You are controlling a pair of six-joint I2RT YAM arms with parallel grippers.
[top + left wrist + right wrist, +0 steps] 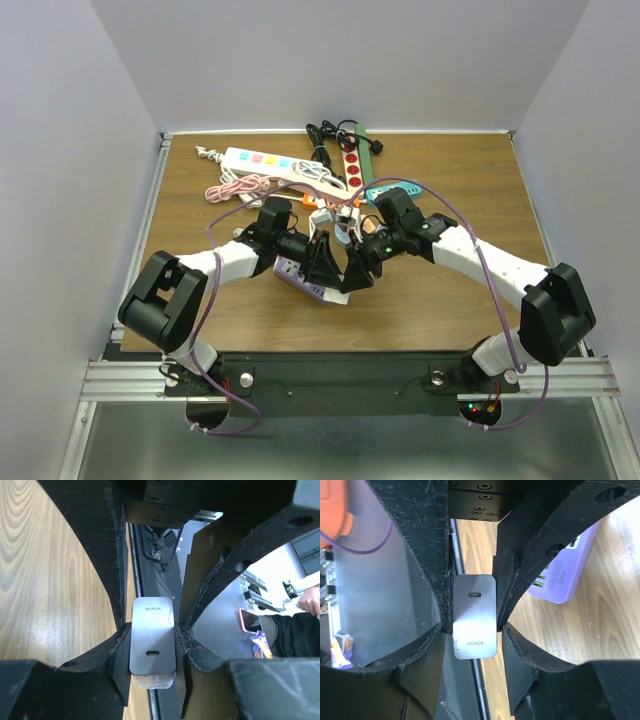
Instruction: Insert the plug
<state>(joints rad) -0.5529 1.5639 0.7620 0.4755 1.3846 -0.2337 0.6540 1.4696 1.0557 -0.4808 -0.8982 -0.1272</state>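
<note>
Your left gripper (152, 652) is clamped on the grey charger (152, 622) — your right gripper (475, 625) pinches it too — above the table's (450, 180) centre, with the purple power strip (308, 286) just beside at 9 o'clock.

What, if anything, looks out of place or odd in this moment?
Both pincers clamp a grey HONOR charger: the left pincer and the right pincer meet near the purple power strip, apparently gripping the same charger at once. Farther back, power strips and cables lie tangled in a heap.
</note>
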